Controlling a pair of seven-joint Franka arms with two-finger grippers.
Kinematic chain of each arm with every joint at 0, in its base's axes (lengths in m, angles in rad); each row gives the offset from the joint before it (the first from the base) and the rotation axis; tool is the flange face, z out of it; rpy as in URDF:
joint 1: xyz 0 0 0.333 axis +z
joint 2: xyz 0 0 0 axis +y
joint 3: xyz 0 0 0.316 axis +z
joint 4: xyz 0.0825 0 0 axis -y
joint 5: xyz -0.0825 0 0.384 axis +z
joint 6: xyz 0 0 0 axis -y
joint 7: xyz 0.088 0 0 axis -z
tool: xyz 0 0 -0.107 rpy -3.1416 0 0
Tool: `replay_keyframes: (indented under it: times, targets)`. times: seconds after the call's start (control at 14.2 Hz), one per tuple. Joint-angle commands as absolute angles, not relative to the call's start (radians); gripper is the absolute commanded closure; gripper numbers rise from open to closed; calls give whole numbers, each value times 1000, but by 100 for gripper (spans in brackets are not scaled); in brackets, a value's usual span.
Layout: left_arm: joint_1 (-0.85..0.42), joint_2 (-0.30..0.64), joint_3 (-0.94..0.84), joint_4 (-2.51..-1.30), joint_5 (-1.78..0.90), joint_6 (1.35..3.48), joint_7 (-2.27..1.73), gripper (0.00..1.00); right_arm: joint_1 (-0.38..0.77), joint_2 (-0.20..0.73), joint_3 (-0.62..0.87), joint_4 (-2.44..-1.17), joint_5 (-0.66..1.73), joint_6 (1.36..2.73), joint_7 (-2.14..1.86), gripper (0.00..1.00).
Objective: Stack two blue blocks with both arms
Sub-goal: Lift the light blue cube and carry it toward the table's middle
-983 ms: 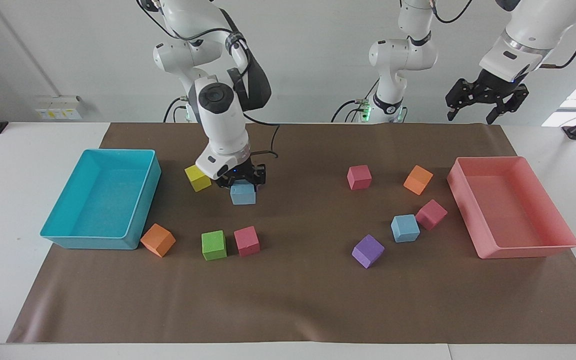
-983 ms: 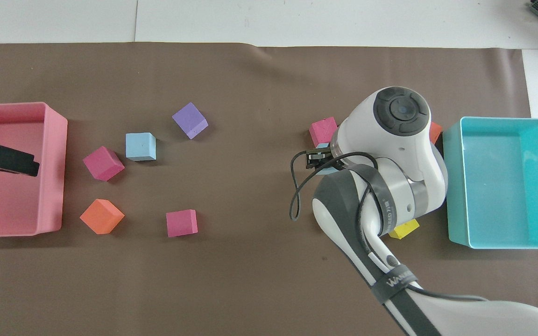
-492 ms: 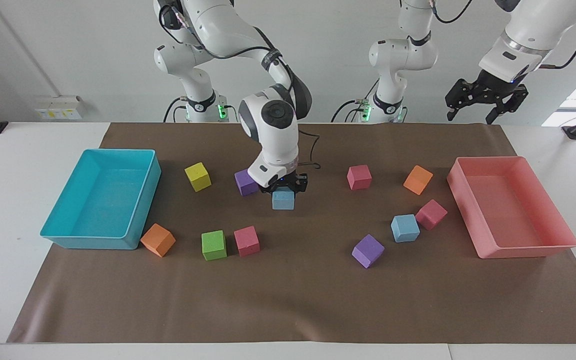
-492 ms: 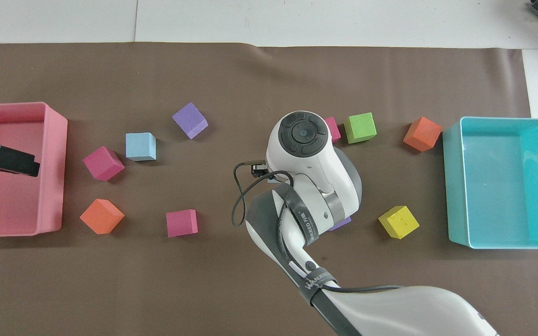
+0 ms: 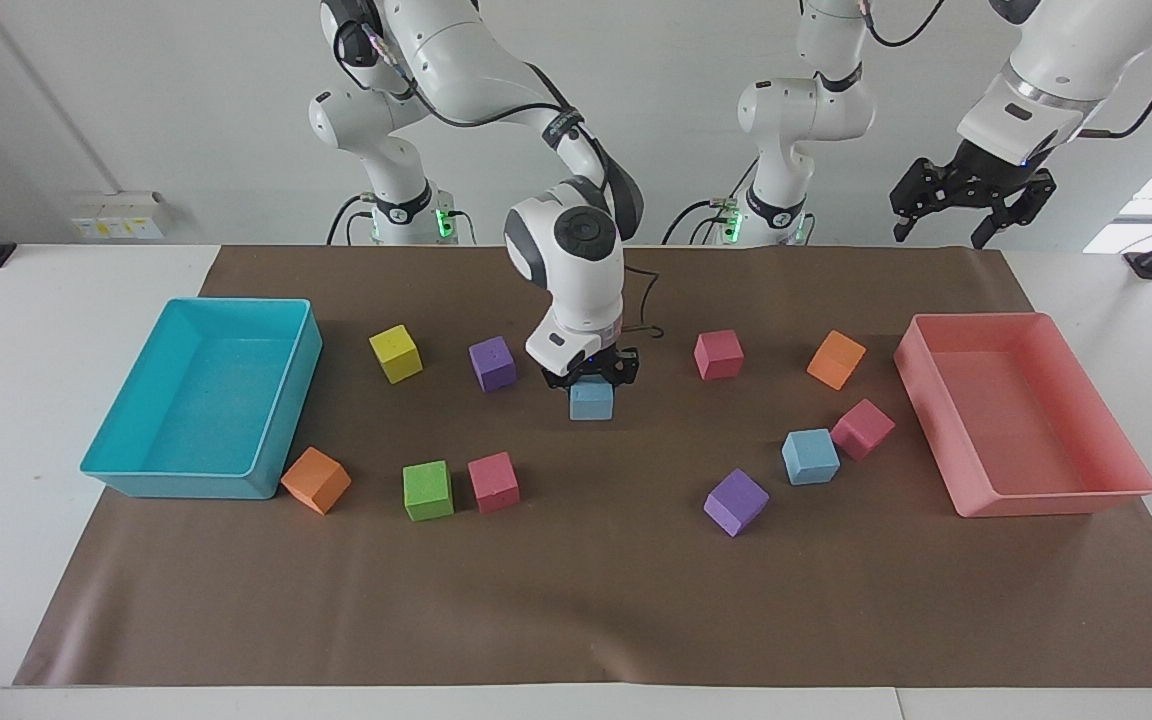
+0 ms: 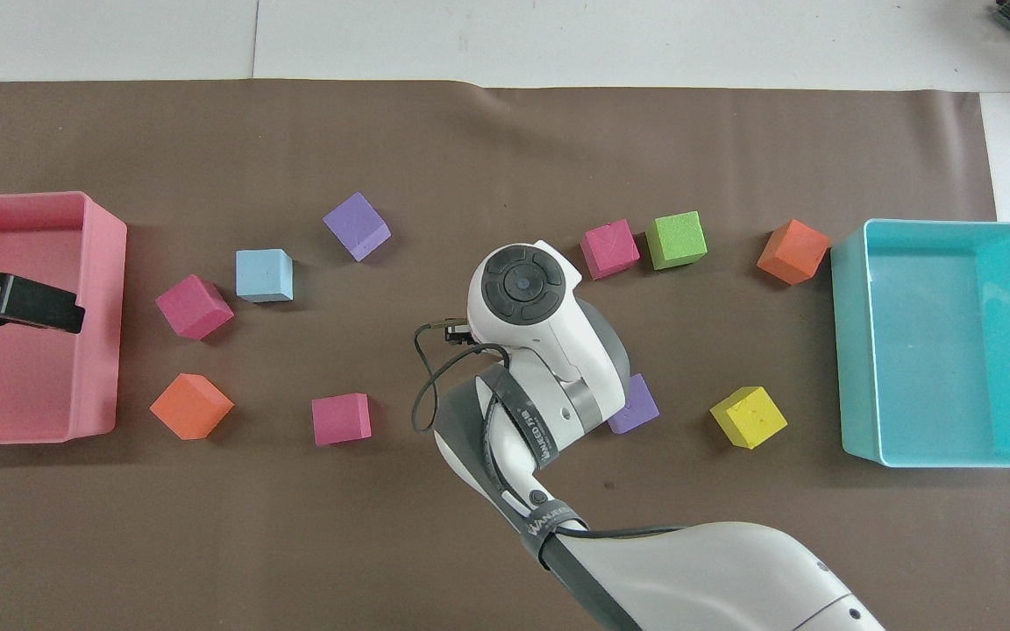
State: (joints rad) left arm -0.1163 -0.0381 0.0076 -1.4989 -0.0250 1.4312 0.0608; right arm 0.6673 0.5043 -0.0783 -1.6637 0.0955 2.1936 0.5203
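Blue block [image 5: 591, 401] sits clamped in the right gripper [image 5: 591, 377]; lower it squarely onto the bare mat (left gripper [image 5: 971, 203] waits, fingers apart)

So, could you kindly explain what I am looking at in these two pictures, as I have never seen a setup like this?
These are two white robot arms at a table, each ending in a black two-finger claw. One picture is taken from across the table, facing the robots; the other looks down from above their own end, so its sides are swapped.

On the brown mat lie foam cubes in several colours, with a turquoise tray at the right arm's end and a pink tray at the left arm's end.

The right claw is shut on a blue block near the middle of the mat. The second blue block sits on the mat beside a pink cube. The left claw waits, open, raised over the pink tray.
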Motion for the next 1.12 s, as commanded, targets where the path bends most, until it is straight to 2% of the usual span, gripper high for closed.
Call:
replay_keyframes:
  times: [0.0, 0.42, 0.49, 0.56, 0.63, 0.84, 1.05]
  targets:
    - [-133, -67, 17, -1532, -26, 1439, 44, 0, 667, 511, -74, -1698, 110, 2252, 529, 100]
    - [-133, -66, 17, -1532, -26, 1450, 44, 0, 667, 500, -75, -1735, 106, 2253, 508, 100]
    - [-133, -66, 17, -1532, -26, 1450, 43, 0, 667, 502, -75, -1733, 107, 2253, 508, 93]
    - [-133, -67, 17, -1535, -26, 1450, 43, 0, 667, 500, -74, -1733, 107, 2252, 509, 53]
    - [-133, -67, 17, -1536, -26, 1450, 43, 0, 667, 500, -75, -1733, 107, 2253, 511, 1]
    - [-133, -67, 17, -1540, -26, 1457, 43, 0, 672, 489, -75, -1729, 91, 2253, 525, 0]
    - [-133, -67, 17, -1542, -26, 1460, 43, 0, 661, 421, -81, -1730, 84, 2238, 523, 0]
